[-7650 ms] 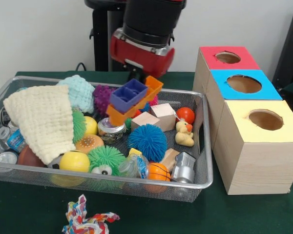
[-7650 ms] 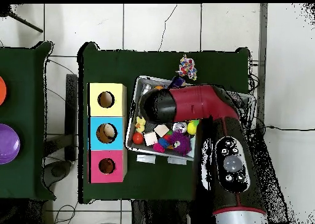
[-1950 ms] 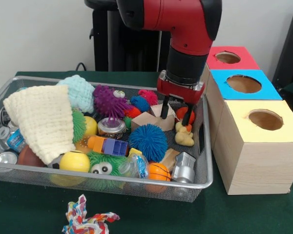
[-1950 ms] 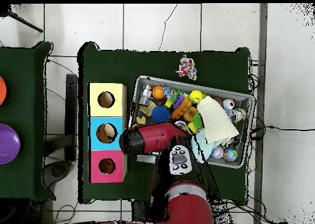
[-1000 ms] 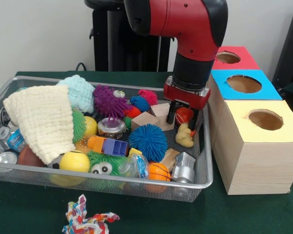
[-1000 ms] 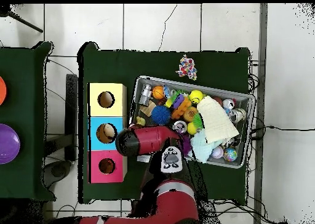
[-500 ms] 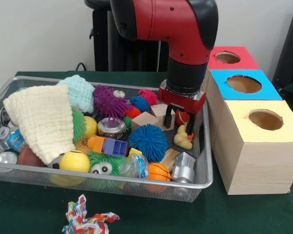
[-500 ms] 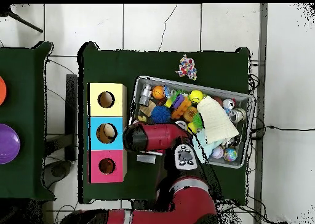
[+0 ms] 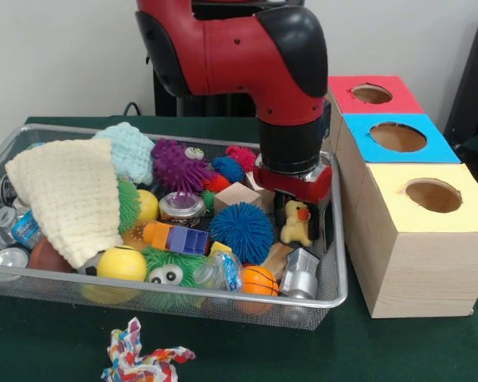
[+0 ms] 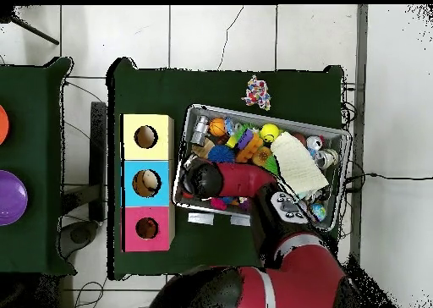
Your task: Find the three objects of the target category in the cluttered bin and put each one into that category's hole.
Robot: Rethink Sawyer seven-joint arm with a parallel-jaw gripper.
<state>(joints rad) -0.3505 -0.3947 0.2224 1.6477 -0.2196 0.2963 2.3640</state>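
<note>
One item maybe sitting in blue box hole (image 10: 146,183); claw (image 9: 296,208) hanging over duck (image 9: 295,223) in bin (image 9: 334,274), grip state unclear; sorting mostly left.

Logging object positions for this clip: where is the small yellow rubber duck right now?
In the front view, the small yellow rubber duck sits at the wire mesh bin's right end, right of the blue spiky ball, just below the arm's wrist.

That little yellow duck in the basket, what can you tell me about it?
The yellow duck looks like a soft rubbery toy with an orange beak. It stands upright near the right end of the wire basket, just under the gripper, beside the blue spiky ball. Whether the gripper touches it is hidden.
</note>
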